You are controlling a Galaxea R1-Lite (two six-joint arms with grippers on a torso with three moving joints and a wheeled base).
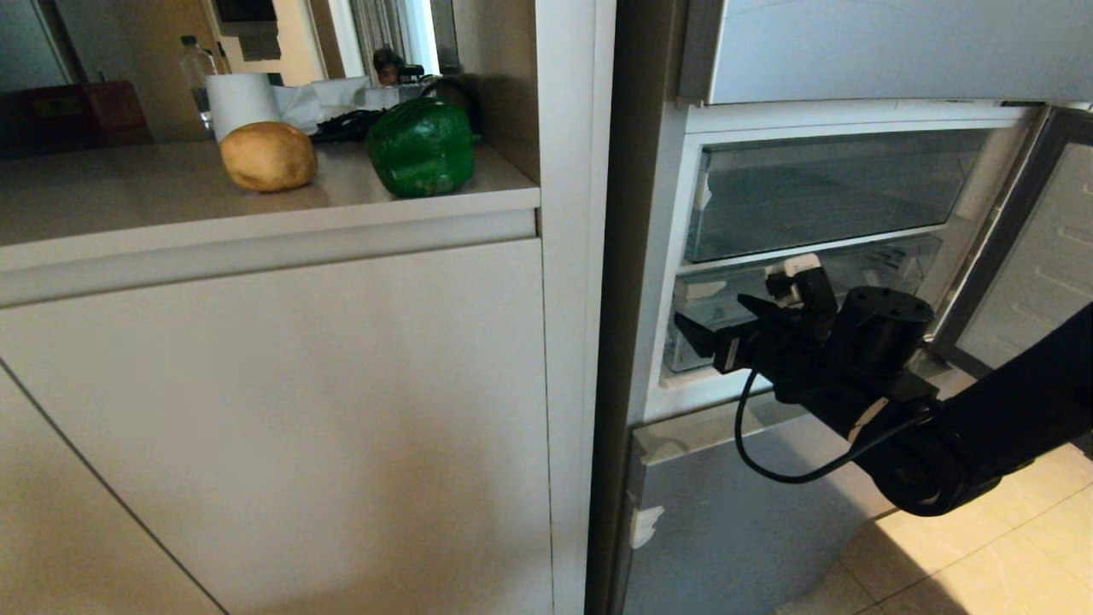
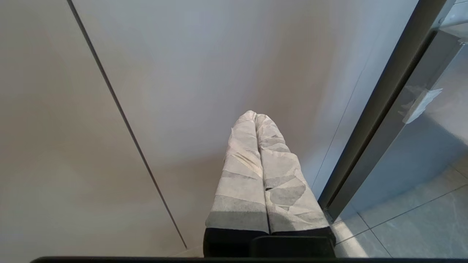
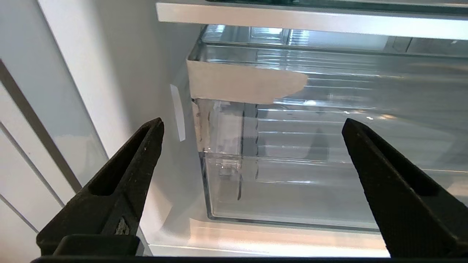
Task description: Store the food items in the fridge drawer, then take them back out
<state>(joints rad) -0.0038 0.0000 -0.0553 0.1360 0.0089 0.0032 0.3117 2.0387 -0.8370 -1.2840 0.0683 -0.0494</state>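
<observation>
Kitchen cabinetry in pale beige fills the left half of the head view, topped by a bench that carries both food items. The fridge stands to its right with its compartment door swung open.

Food items: the green pepper sits near the bench's right end, and the brown potato sits apart from it to the left. Neither has been moved into the fridge.

Fridge drawer: the clear plastic drawer sits in the lower part of the open compartment, under a glass-fronted shelf. A strip of white tape is stuck across its upper front corner. The drawer appears pushed in (or nearly so), and nothing can be seen inside it.

Right gripper: it hovers just in front of the drawer's left front corner, fingers spread wide apart and empty.

Left gripper: parked low against the cabinet front, its taped fingers pressed together and holding nothing.

Task progress: judged from this layout, the work is at its opening step. The drawer has yet to be pulled out. Storing both items, closing, reopening and retrieving them all remain to be done.
</observation>
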